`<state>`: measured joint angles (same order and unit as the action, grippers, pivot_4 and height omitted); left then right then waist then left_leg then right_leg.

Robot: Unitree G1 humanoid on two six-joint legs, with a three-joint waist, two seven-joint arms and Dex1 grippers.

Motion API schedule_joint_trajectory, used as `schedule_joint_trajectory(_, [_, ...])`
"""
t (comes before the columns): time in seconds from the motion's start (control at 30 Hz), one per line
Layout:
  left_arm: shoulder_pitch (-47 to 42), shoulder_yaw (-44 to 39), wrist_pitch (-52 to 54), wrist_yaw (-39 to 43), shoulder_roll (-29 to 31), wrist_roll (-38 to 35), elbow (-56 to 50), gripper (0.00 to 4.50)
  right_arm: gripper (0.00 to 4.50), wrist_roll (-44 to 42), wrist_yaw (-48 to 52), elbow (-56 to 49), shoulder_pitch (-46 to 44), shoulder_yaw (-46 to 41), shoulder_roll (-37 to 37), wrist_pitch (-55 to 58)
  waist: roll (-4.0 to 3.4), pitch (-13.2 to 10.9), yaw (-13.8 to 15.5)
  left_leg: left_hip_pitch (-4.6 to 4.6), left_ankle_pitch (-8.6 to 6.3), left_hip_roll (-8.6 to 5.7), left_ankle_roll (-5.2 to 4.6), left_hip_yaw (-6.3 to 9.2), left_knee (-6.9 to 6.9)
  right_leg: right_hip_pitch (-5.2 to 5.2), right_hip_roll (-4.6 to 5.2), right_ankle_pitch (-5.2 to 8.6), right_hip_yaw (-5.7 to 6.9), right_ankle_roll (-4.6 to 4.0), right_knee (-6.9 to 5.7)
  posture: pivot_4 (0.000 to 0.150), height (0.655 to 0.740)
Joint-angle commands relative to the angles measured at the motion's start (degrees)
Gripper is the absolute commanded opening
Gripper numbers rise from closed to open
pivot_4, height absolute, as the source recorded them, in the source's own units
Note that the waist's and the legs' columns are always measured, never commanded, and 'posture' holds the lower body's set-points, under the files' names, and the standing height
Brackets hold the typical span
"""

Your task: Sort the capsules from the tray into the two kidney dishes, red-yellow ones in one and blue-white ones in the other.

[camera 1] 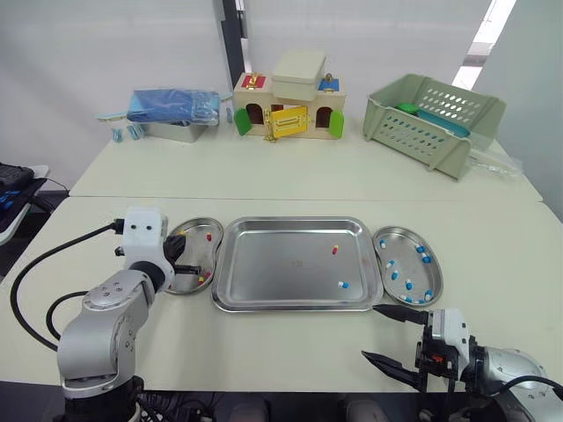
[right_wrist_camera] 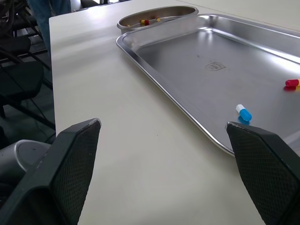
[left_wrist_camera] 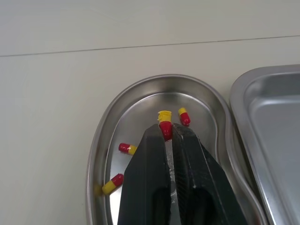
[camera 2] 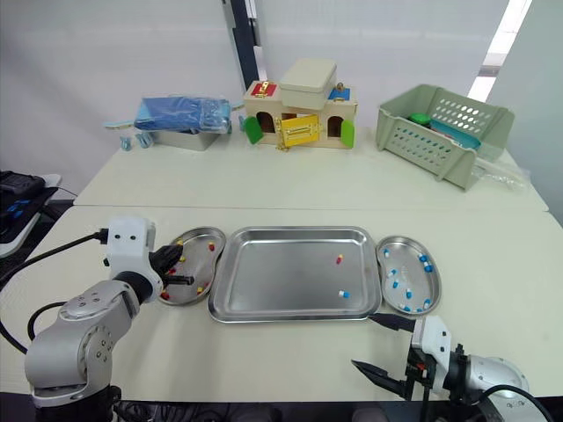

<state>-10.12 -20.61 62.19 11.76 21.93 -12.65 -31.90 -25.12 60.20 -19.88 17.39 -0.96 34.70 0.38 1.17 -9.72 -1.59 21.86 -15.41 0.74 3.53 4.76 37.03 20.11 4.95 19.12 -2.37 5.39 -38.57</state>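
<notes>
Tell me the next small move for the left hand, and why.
Probably open the left hand and let go. It is shut on a red-yellow capsule and hangs right over the left dish, where matching capsules lie, so a release should drop it in the right place.

Wide bare tabletop [camera 1: 290,185] lies between the row of left kidney dish [camera 1: 198,221], tray [camera 1: 264,264] and right kidney dish [camera 1: 406,229] and the tin [camera 1: 176,130], toy house [camera 1: 290,105] and basket [camera 1: 422,123] along the far edge.
</notes>
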Motion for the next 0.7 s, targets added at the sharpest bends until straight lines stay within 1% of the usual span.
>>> schedule_joint_trajectory(0.03, [0.4, -1.7, -0.6, -0.7, 0.3, -0.4, -2.5, 0.06, 4.5, -1.0, 1.1, 0.3, -0.5, -0.2, -0.2, -1.6, 0.0, 0.0, 0.0, 0.0, 0.0, 0.0, 0.0, 0.0, 0.0, 0.0, 0.0, 0.0, 0.0, 0.0, 0.0, 0.15, 0.74])
schedule_joint_trajectory(0.33, [0.8, -2.1, -0.5, -0.6, 0.8, -1.4, -1.4, 0.06, 4.5, -0.8, 2.4, 2.8, -0.9, -0.2, -0.4, -3.3, 0.0, 0.0, 0.0, 0.0, 0.0, 0.0, 0.0, -0.01, -0.01, 0.0, 0.0, 0.0, 0.0, 0.0, 0.0, 0.15, 0.74])
schedule_joint_trajectory(0.4, [0.9, -2.0, -0.5, -0.6, 1.0, -1.5, -1.2, 0.58, 4.5, -0.8, 2.6, 3.3, -0.7, -0.3, -0.5, -3.9, 0.0, 0.0, 0.0, 0.0, 0.0, 0.0, 0.0, -0.01, -0.01, 0.0, 0.0, 0.0, 0.0, 0.0, 0.0, 0.15, 0.74])
schedule_joint_trajectory(0.43, [1.0, -2.0, -0.5, -0.6, 1.1, -1.6, -1.1, 0.78, 4.5, -0.8, 2.6, 3.5, -0.6, -0.3, -0.5, -4.2, 0.0, 0.0, 0.0, 0.0, 0.0, 0.0, 0.0, -0.01, -0.01, 0.0, 0.0, 0.0, 0.0, 0.0, 0.0, 0.15, 0.74])
schedule_joint_trajectory(0.7, [0.7, -1.5, -0.8, -0.3, 1.8, -2.1, -0.1, 3.4, 4.5, -0.6, 3.4, 5.4, -0.2, -0.4, -0.8, -6.4, 0.0, 0.0, 0.0, -0.01, 0.0, 0.0, 0.0, -0.01, -0.01, 0.01, 0.0, 0.0, 0.0, 0.0, 0.0, 0.15, 0.74])
